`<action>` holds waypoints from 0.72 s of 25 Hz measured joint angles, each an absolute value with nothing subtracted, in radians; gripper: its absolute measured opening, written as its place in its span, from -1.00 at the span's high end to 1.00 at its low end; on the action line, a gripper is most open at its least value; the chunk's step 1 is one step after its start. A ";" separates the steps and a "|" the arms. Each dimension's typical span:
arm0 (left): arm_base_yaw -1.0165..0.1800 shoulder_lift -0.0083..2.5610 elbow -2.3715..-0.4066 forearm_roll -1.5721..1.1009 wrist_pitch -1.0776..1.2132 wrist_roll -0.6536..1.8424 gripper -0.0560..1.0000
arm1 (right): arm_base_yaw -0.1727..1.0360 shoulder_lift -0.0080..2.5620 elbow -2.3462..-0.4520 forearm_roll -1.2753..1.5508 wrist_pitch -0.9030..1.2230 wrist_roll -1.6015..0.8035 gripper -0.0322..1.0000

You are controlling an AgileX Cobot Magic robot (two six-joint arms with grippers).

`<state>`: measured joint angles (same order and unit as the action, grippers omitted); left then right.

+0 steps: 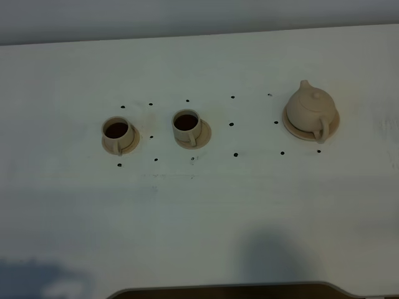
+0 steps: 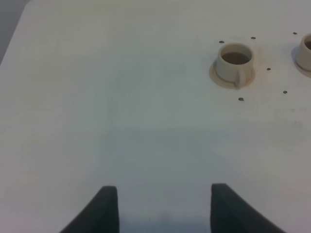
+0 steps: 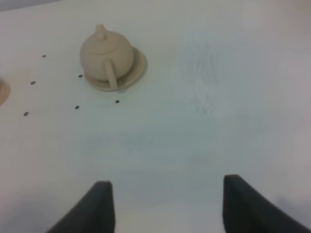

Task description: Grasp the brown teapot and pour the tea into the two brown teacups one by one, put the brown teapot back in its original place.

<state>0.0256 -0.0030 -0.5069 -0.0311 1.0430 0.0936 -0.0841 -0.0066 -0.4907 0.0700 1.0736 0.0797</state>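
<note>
Teapot (image 1: 310,107) sits on its saucer (image 1: 293,128) near the bench's far right edge; both teacups (image 1: 116,132) (image 1: 186,124) look filled. Keep your wide, empty grippers (image 2: 158,206) (image 3: 165,206) clear.

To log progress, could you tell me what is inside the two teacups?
Both teacups hold dark liquid; its depth cannot be seen from above.
</note>
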 joint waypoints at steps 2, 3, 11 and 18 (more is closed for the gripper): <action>0.026 -0.003 -0.507 -0.031 1.043 0.094 0.02 | -0.084 -0.007 -0.491 0.071 1.074 0.080 -0.04; 0.026 -0.003 -0.507 -0.031 1.043 0.094 0.02 | -0.084 -0.007 -0.491 0.071 1.074 0.080 -0.04; 0.026 -0.003 -0.507 -0.031 1.043 0.094 0.02 | -0.084 -0.007 -0.491 0.083 1.074 0.080 -0.04; 0.026 -0.003 -0.507 -0.031 1.043 0.094 0.02 | -0.084 -0.007 -0.491 0.094 1.074 0.080 -0.04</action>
<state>0.0256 -0.0030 -0.5069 -0.0311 1.0430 0.0936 -0.0841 -0.0066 -0.4907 0.0939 1.0736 0.0797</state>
